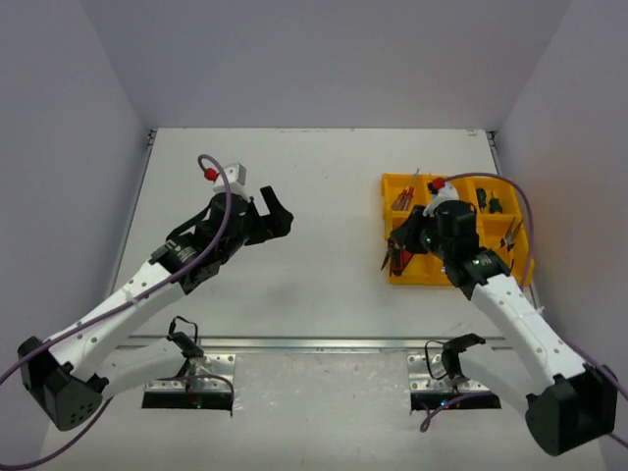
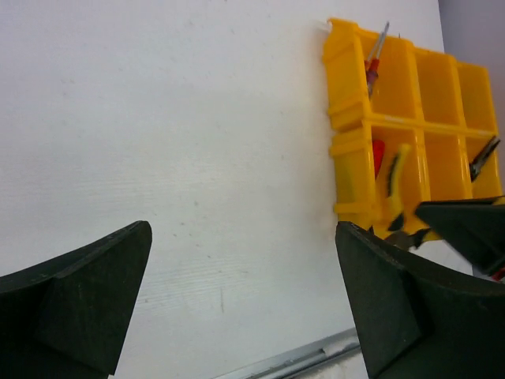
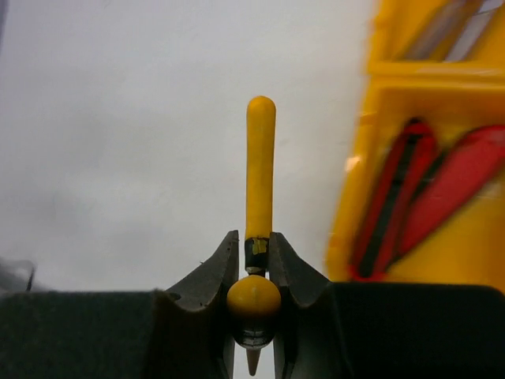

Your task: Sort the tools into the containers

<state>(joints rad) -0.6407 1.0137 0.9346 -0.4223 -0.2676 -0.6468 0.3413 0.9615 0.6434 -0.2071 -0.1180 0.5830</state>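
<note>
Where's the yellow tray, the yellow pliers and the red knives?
yellow tray [image 2: 348, 118], left wrist view, its outer wall.
yellow pliers [image 3: 261, 158], right wrist view, its long handle.
red knives [image 3: 464, 183], right wrist view, one knife's red body.

Scanning all three views now, and no text, label, brand or number reads anywhere, even on the bright yellow plastic organiser tray [image 1: 427, 276].

Countable are one yellow tray [image 2: 349, 118], its six compartments [image 2: 438, 95], two red-black utility knives [image 3: 390, 201] and one yellow-handled pliers [image 3: 260, 158]; the other tools [image 1: 402, 199] show too small to count.
</note>
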